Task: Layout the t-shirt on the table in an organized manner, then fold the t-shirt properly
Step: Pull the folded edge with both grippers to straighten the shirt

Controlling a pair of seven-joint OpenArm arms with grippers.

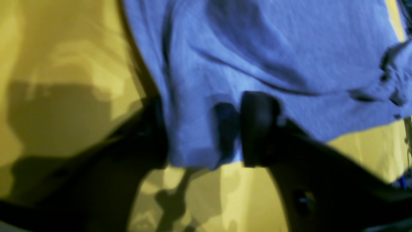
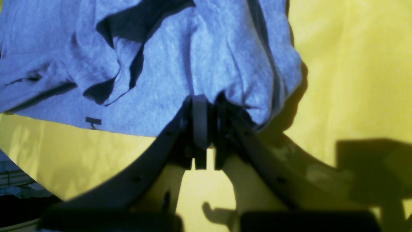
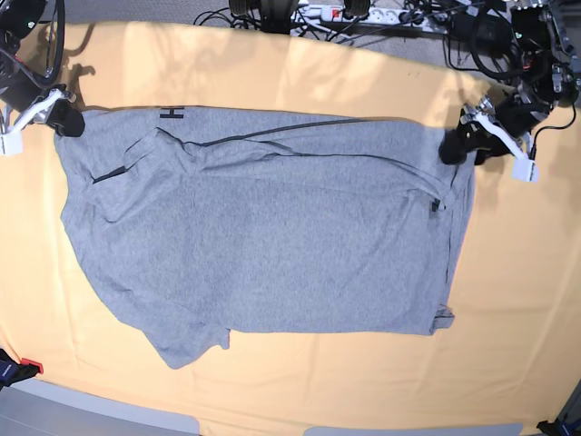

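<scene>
The grey t-shirt (image 3: pixel 272 227) lies spread and wrinkled across the pale yellow-orange table (image 3: pixel 508 318), with a strip of black lettering showing at its far edge. In the base view my right gripper (image 3: pixel 68 121) is at the shirt's far left corner. The right wrist view shows that gripper (image 2: pixel 207 103) shut on a bunched edge of the t-shirt (image 2: pixel 161 64). My left gripper (image 3: pixel 451 147) is at the shirt's far right corner. In the left wrist view its fingers (image 1: pixel 257 129) stand apart, with the hem of the t-shirt (image 1: pixel 257 48) hanging between them.
A power strip and tangled cables (image 3: pixel 345 14) run along the table's back edge, with more gear at the back right (image 3: pixel 508 36). A small red object (image 3: pixel 27 366) sits off the front left corner. The table's front edge runs just below the shirt.
</scene>
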